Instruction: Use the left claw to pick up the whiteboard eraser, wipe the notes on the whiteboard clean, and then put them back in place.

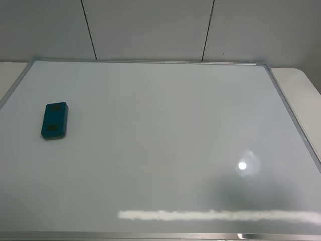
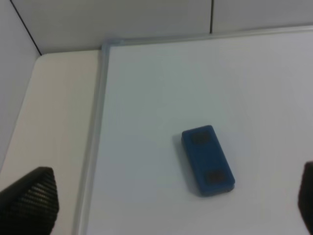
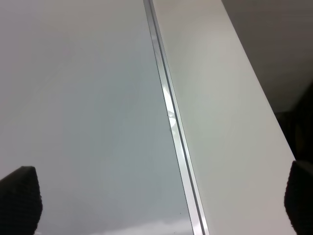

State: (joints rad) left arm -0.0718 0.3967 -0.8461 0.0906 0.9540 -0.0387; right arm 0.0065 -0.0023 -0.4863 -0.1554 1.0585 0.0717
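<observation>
The whiteboard [image 1: 165, 125] fills most of the exterior high view, glossy white in a thin silver frame. No marker notes show on it in any view. The teal-blue whiteboard eraser [image 1: 54, 120] lies flat on the board near its left edge, and it also shows in the left wrist view [image 2: 208, 160]. My left claw [image 2: 168, 208] is open and empty, raised above the board with the eraser lying apart ahead of its fingers [image 2: 32, 200]. My right gripper [image 3: 161, 205] is open and empty above the board's right frame [image 3: 171, 117]. Neither arm shows in the exterior high view.
A pale table [image 1: 306, 85] extends past the board on the right and on the left [image 2: 54, 127]. A panelled wall [image 1: 150, 27] stands behind the board. Light glare [image 1: 242, 165] and a bright streak [image 1: 215, 216] reflect near the board's front edge.
</observation>
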